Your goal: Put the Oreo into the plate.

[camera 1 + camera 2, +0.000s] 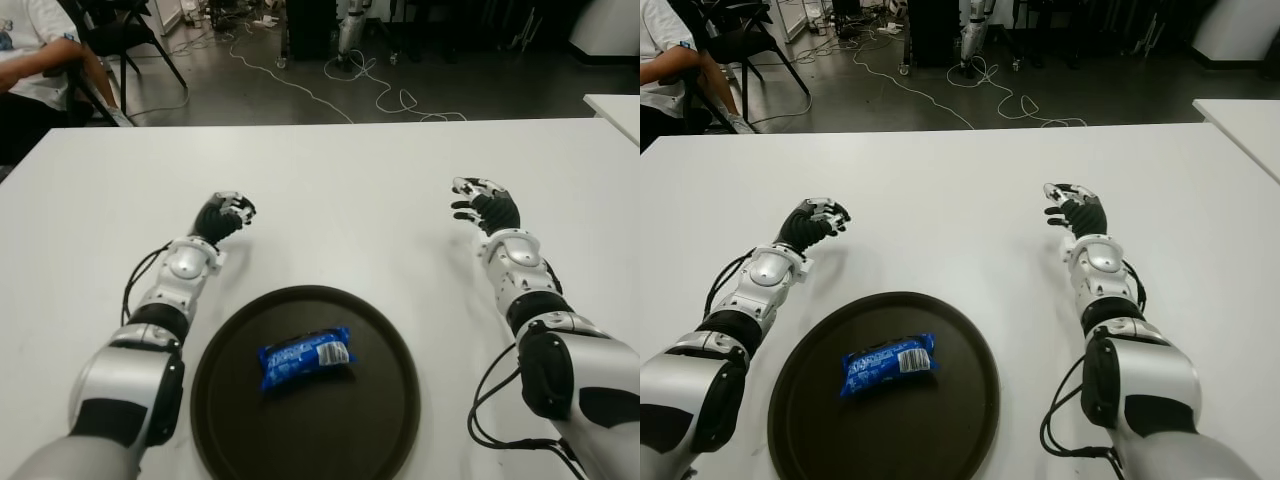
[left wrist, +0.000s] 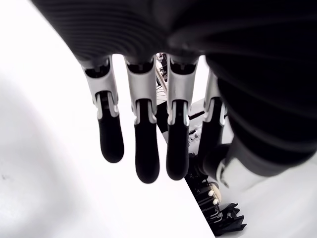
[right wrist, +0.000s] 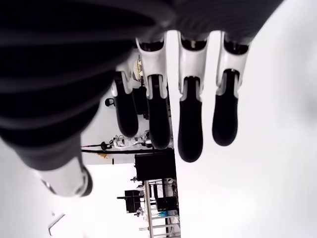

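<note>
A blue Oreo packet (image 1: 305, 356) lies flat inside the round dark brown plate (image 1: 380, 420) at the near middle of the white table. My left hand (image 1: 225, 215) is beyond the plate's far left rim, over the table, with relaxed fingers (image 2: 143, 148) holding nothing. Off to the right, my right hand (image 1: 485, 203) is apart from the plate, its fingers (image 3: 190, 129) extended and empty too.
The white table (image 1: 340, 180) stretches wide around the plate. Its far edge borders a dark floor with cables (image 1: 370, 80). A seated person (image 1: 30, 60) and a chair are at the far left. Another white table corner (image 1: 615, 105) shows at the far right.
</note>
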